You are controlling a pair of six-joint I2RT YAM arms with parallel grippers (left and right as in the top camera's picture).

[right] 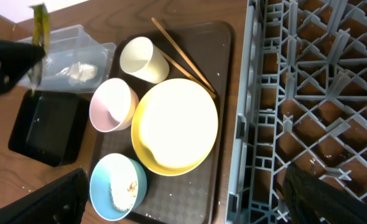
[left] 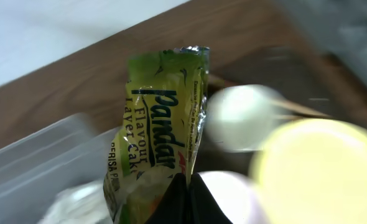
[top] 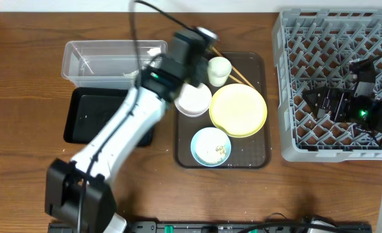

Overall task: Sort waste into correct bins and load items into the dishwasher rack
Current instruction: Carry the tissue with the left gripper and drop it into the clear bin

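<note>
Green-and-yellow foil of the snack wrapper [left: 162,124] is pinched at its lower end between the closed fingertips of the left gripper [left: 186,196]. It is held upright in the middle of the left wrist view, with "Pandan" and "Layer" legible on it. In the overhead view this gripper is blurred at top centre, between the right end of the clear plastic tub [top: 107,61] and the white cup [top: 219,70]. Crumpled white paper [right: 81,71] is seen inside the tub, and the black tray [top: 87,116] lies just below the tub in the frame.

At centre, the cup, a white bowl [top: 194,100], the yellow plate [top: 237,110] and a light blue bowl [top: 210,145] are set on the brown serving tray [top: 256,155]. Rice scraps [top: 218,150] are seen in the blue bowl. The chopsticks [right: 183,59] lie slanted beside the cup, one end at the plate's rim.

The grey dishwasher rack [top: 307,39] fills the right of the frame. The right gripper [right: 185,174] is held over it with its jaws spread wide and nothing between them.
</note>
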